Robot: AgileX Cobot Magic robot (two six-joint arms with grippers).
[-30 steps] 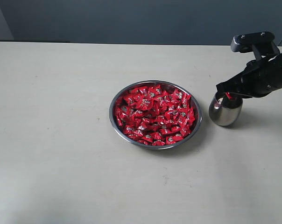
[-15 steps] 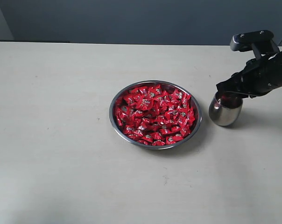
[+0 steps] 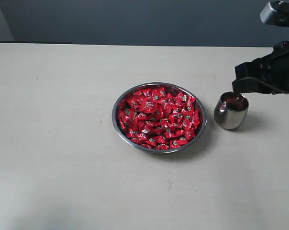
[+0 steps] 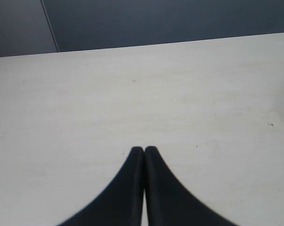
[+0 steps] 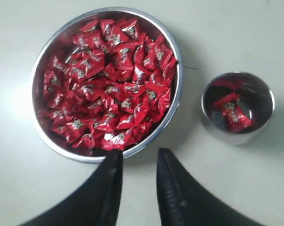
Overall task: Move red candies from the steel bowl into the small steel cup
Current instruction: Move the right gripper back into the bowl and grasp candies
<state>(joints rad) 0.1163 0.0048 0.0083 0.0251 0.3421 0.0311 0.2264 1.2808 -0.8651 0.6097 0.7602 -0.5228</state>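
The steel bowl (image 3: 113, 115) sits mid-table, heaped with red candies (image 3: 158, 117). Right of it stands the small steel cup (image 3: 229, 120), with red showing inside. My right gripper (image 3: 241, 85) hovers above and just behind the cup, open and empty. In the right wrist view the bowl (image 5: 178, 84) with its candies (image 5: 109, 80) and the cup (image 5: 236, 137) lie side by side beyond the open right gripper (image 5: 139, 157); two red candies lie in the cup. My left gripper (image 4: 144, 149) is shut on nothing over bare table, out of the exterior view.
The pale table (image 3: 63, 143) stretches wide around the bowl. A dark wall (image 3: 135, 19) runs along the table's far edge. The right arm (image 3: 278, 67) reaches in from the right edge.
My right gripper has risen and drawn back to the right from the cup's mouth. The red candy at its tips a second ago is gone from them; the cup's inside now shows.
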